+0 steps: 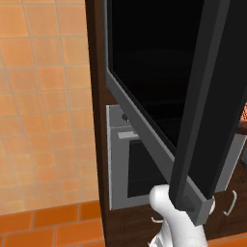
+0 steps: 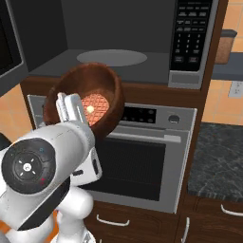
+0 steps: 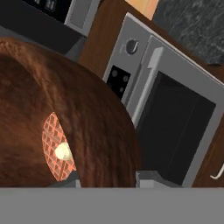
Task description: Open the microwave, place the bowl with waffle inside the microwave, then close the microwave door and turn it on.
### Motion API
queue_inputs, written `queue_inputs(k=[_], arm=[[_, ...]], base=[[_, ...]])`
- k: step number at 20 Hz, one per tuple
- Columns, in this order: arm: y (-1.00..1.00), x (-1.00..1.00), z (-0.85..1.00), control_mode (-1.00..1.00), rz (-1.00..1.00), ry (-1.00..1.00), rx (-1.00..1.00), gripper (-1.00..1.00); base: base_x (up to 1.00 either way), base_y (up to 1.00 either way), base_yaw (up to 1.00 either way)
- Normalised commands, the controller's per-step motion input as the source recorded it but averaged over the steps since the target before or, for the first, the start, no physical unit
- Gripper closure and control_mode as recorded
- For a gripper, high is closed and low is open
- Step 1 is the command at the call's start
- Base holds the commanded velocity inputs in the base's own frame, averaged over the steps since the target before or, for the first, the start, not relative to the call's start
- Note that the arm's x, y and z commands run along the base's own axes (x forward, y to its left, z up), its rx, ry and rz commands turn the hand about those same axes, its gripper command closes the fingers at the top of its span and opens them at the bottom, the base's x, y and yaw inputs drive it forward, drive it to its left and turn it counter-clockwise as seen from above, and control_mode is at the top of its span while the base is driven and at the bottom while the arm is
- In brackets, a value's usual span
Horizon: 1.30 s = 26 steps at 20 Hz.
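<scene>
- Wooden bowl (image 2: 88, 97): rigid, light; jaws grip its near rim.
- Bowl is tilted; waffle (image 2: 93, 107) may slide.
- Level it before entering the microwave (image 2: 118, 57).

The microwave door (image 1: 202, 96) stands swung wide, leaving the microwave (image 2: 114, 42) cavity unobstructed above the oven (image 2: 142, 161).

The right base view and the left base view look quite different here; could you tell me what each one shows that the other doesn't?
Right base view alone: the gripper holding the tilted brown bowl with the waffle, before the open microwave cavity and keypad. Left base view: more of the swung-open microwave door and the orange tiled wall. Shared: the silver oven below and the robot's white arm.
</scene>
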Motion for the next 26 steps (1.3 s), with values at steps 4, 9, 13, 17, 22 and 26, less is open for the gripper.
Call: queue_inputs(k=[4, 9, 13, 17, 22, 26], arm=[[0.74, 0.05, 0.30, -1.00, 0.08, 0.00, -0.03, 1.00], [0.47, 0.15, 0.27, -1.00, 0.06, 0.00, -0.01, 1.00], [0.12, 0.36, 0.38, -1.00, 0.00, 0.02, 0.00, 1.00], [0.03, 0.59, 0.35, -1.00, 0.00, 0.09, 0.00, 1.00], [0.00, 0.84, 0.13, -1.00, 0.00, 0.15, 0.00, 1.00], [0.00, 0.75, 0.00, -1.00, -0.01, 0.12, 0.00, 1.00]], base=[[0.00, 0.00, 0.00], [0.00, 0.00, 0.00], [0.00, 0.00, 0.00], [0.00, 0.00, 0.00], [0.00, 0.00, 0.00], [0.00, 0.00, 0.00]])
